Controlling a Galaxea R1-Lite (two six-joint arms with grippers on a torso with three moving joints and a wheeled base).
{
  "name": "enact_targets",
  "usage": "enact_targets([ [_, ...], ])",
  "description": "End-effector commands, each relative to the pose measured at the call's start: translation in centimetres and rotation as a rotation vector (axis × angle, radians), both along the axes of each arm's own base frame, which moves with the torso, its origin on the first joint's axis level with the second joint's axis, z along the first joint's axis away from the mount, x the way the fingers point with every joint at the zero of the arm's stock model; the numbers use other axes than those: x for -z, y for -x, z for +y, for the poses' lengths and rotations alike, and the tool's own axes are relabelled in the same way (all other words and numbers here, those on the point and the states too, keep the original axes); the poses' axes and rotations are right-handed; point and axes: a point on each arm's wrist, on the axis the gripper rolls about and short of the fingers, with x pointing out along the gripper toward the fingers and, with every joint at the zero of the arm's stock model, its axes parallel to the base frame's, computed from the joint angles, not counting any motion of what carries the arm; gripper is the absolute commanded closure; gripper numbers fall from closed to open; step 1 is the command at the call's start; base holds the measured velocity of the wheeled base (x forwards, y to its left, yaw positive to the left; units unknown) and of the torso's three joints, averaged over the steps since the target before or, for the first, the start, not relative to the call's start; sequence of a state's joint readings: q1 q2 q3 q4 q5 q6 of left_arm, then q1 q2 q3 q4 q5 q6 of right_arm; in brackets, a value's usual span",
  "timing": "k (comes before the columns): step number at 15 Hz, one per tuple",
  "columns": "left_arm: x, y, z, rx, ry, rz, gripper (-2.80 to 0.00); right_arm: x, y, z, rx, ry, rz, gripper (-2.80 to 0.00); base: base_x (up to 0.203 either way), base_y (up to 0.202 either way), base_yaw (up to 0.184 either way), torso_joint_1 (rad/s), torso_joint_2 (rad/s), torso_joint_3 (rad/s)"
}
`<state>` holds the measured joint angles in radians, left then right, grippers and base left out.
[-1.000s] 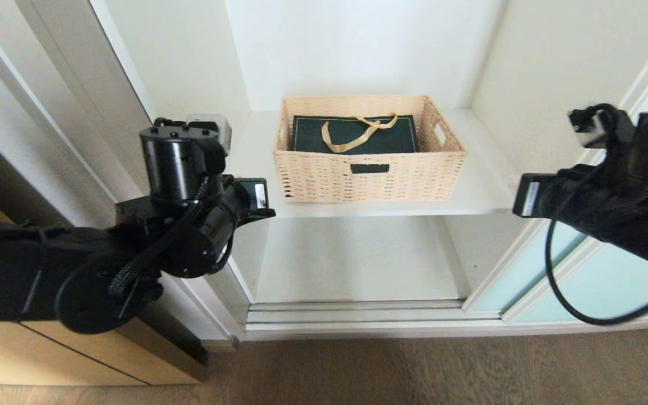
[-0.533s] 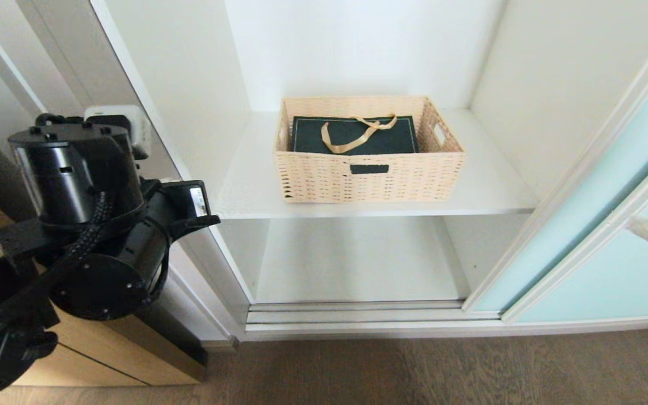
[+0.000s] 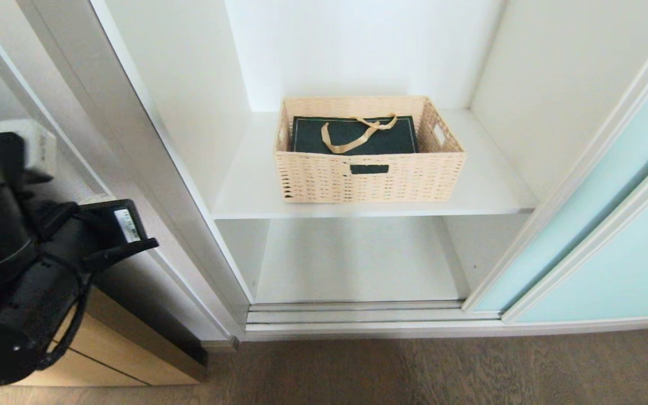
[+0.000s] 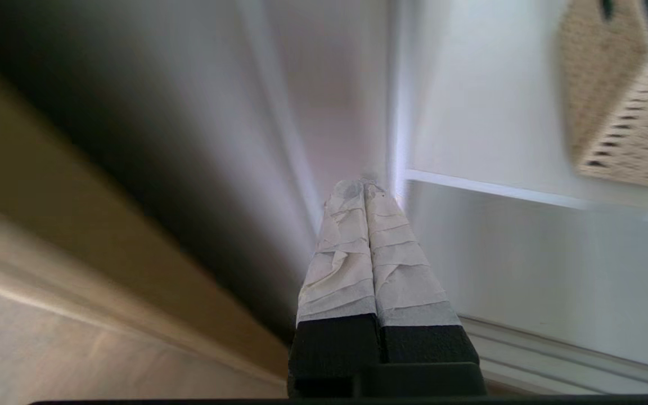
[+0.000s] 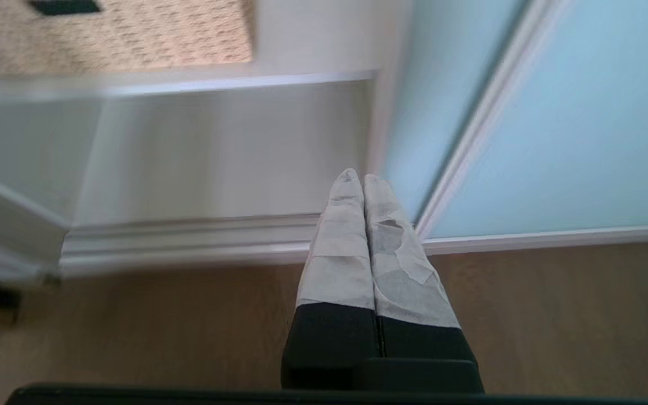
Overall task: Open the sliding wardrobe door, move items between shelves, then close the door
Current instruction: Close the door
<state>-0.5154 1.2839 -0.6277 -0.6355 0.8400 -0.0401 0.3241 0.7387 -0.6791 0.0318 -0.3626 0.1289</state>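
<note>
- Standing slid aside at the right of the opening: sliding wardrobe door point(image 3: 628, 247), frosted pale blue-green glass in a thin white frame, wardrobe inside lying exposed.
- Running across the middle of the opening: upper shelf point(image 3: 487, 191), white, with lower shelf point(image 3: 352, 264) lying bare beneath it, just behind the door track.
- Spreading in front of the wardrobe: brown wood-grain floor point(image 3: 414, 371).
- Sitting near the middle of the upper shelf: tan wicker basket point(image 3: 369, 180), cut-out handle facing forward.
- Lying flat inside the basket: dark green gift bag point(image 3: 352, 138), gold ribbon handle resting on top.
- Hanging at the left, outside the wardrobe beside the light wood cabinet front point(image 3: 76, 354): left claw point(image 4: 364, 185), taped fingers pressed together, holding nothing.
- Pointing mostly forward near the door's lower corner: right claw point(image 5: 356, 177), fingers likewise pressed together, empty.
</note>
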Motion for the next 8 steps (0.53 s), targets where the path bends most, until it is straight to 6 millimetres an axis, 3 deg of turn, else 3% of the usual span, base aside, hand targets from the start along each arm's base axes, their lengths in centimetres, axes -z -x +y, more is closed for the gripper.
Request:
enact_targets([
  [1,-0.5,3.0,2.3,-0.042,0.01,-0.05,0.0,-0.1,2.0,-0.8,0.04,-0.022,-0.067,0.0,0.0,0.0,0.0,0.0,0.0,0.0],
  [6,0.7,7.6,6.6,-0.212,-0.058,-0.077,0.0,0.8,4.4,-1.6,0.1,-0.042,-0.103,0.0,0.0,0.0,0.0,0.0,0.0,0.0],
  [8,2.7,9.5,7.6,-0.261,-0.079,-0.057,0.0,0.9,4.4,-1.6,0.099,-0.04,-0.095,0.0,0.0,0.0,0.0,0.0,0.0,0.0],
])
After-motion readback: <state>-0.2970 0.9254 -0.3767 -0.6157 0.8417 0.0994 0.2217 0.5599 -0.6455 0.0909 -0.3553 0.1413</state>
